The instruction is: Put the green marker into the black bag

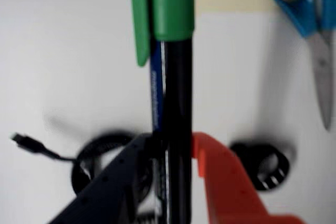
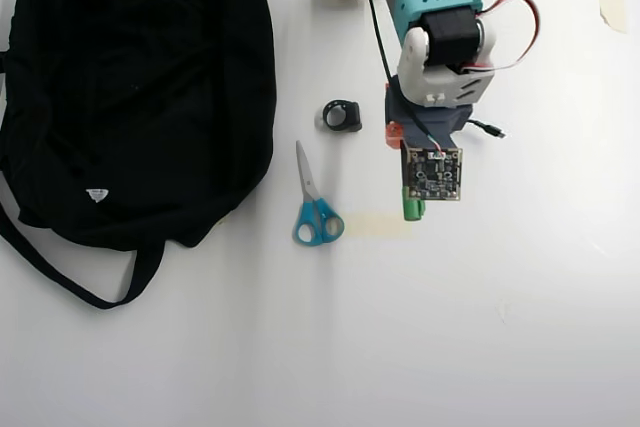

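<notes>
End effector clamped on green marker — barrel pinched between black and orange fingers, cap protruding

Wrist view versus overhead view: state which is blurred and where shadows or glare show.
Wrist view: soft all over, with the black-barrelled green-capped marker in the pincer and the blue-handled scissors smeared, and faint grey shadows on the white table. Overhead view: sharper and evenly lit with no strong glare, though the large black fabric bag reads as near-featureless dark.
</notes>
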You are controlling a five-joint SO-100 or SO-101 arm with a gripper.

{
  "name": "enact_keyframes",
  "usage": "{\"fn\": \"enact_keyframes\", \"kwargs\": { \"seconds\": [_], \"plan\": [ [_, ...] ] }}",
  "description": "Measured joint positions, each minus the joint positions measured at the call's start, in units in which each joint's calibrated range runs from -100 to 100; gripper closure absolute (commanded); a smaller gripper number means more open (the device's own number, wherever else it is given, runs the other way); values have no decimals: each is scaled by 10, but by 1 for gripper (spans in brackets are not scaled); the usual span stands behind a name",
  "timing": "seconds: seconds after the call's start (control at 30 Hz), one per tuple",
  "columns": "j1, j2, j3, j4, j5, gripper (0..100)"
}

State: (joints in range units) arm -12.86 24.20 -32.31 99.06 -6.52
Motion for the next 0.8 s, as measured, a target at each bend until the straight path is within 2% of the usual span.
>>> {"fn": "enact_keyframes", "kwargs": {
  "seconds": [0.47,0.6,0.8],
  "plan": [
    [110,-265,257,-3,6,98],
    [173,-333,311,-1,6,98],
    [290,-345,319,-1,6,98]
  ]
}}
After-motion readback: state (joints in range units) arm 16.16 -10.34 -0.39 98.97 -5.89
